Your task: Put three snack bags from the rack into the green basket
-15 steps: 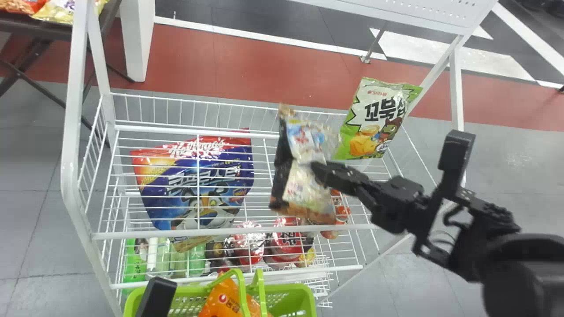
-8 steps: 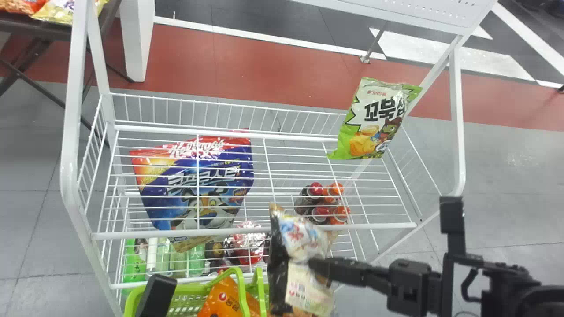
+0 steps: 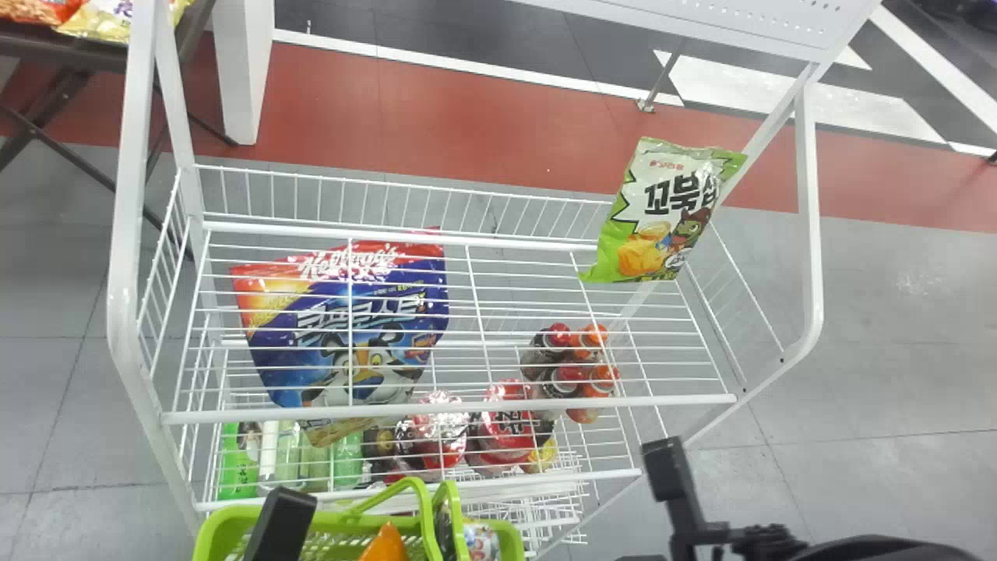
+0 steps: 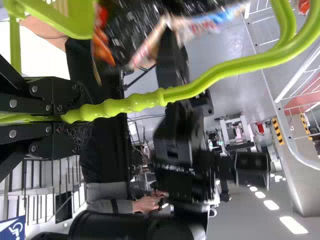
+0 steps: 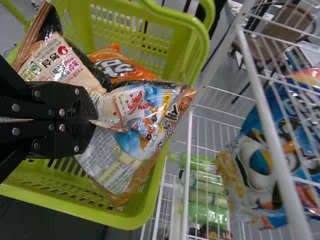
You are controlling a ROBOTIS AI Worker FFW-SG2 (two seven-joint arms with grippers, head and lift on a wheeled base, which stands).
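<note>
**Snack bag held at the green basket, placing in hand**

The snack bag (image 5: pixel 150 122) is at the basket (image 5: pixel 135 220), bottom edge of the head view, clenched by the right gripper (image 5: pixel 94 120). The left gripper (image 4: pixel 82 117) grasps the handle (image 4: pixel 127 103). Inside: 1 orange bag (image 5: pixel 117 65). Next, likely: settle it, then let go. Upper right, head view: 1 green bag (image 3: pixel 662 214).

Head camera high above rack (image 3: pixel 662 401)
</note>
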